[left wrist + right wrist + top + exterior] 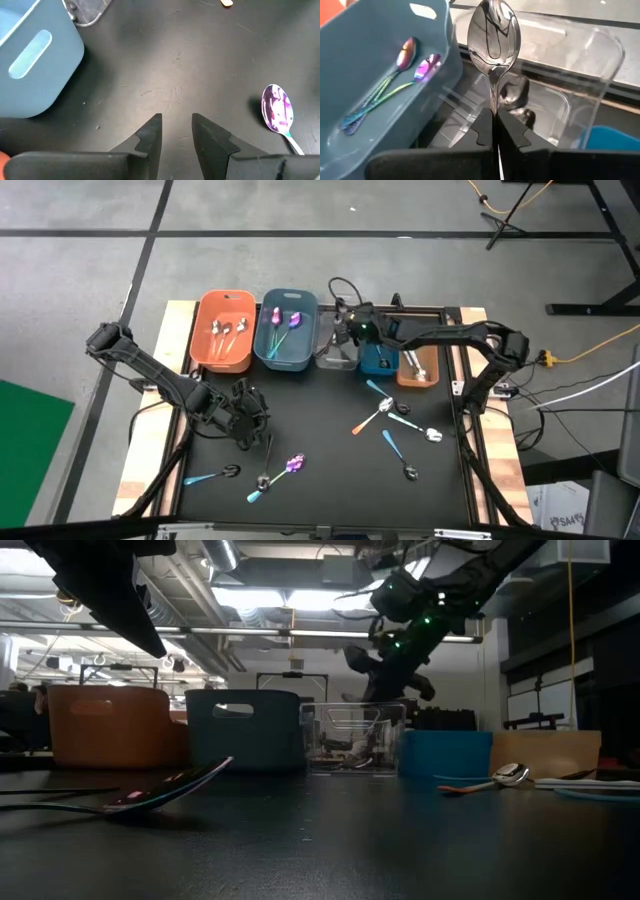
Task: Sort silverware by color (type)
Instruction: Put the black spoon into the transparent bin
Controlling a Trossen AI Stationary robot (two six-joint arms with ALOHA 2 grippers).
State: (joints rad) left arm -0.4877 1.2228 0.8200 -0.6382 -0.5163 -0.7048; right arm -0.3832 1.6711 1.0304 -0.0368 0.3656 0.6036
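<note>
Right gripper [496, 131] clamped on silver spoon [494, 35], bowl up, over clear bin [580, 85], between grey-blue bin [365, 75] and blue bin [378, 360]. Left gripper [176, 131] parted, empty, above bare black table [175, 75] near left, purple spoon [277, 107] just beside.

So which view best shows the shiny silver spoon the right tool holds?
The right wrist view: shiny silver spoon fills it, handle pinched in the right tool. High and low views show only the arm there; left wrist view misses it.
</note>
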